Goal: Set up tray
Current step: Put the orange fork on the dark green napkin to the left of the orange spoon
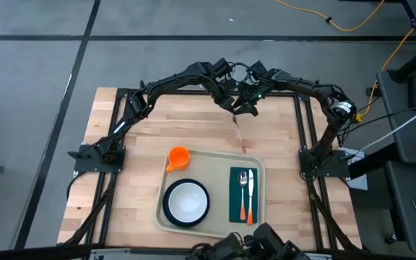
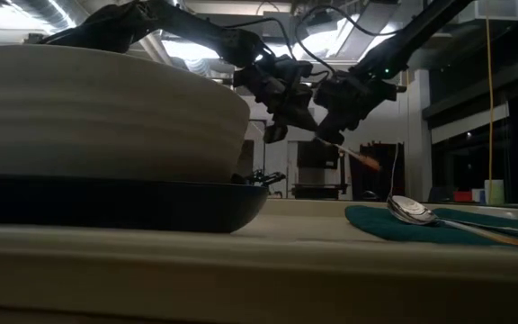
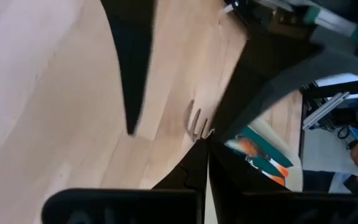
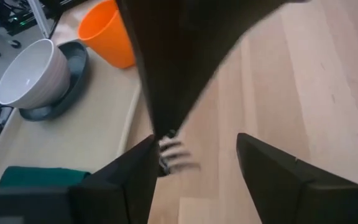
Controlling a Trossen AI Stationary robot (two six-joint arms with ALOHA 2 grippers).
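Observation:
A beige tray [image 1: 215, 177] lies at the table's near middle. My two grippers meet above the bare wood beyond it. My left gripper [image 1: 231, 104] is shut on a fork [image 3: 197, 123] with an orange handle [image 2: 360, 157]. My right gripper [image 1: 246, 110] is open beside it. In the right wrist view its two fingers stand wide apart, one on either side of the fork's tines [image 4: 178, 155] and of my left gripper's tip. Whether it touches the fork, I cannot tell. My left gripper pinches the fork just behind its tines [image 3: 202, 132] between its two shut fingers. The tines stick out past the fingertips. The fork is lifted clear of the table. Its orange handle end [image 2: 371, 164] slants downward below the grippers.
On the tray stand an orange cup [image 1: 178, 157] and a white bowl [image 1: 187, 201] on a dark plate. There is also a dark green napkin [image 1: 234, 206] with a spoon [image 1: 243, 180] and a knife [image 1: 250, 198] on it. Black frame posts stand at the table's left and right sides.

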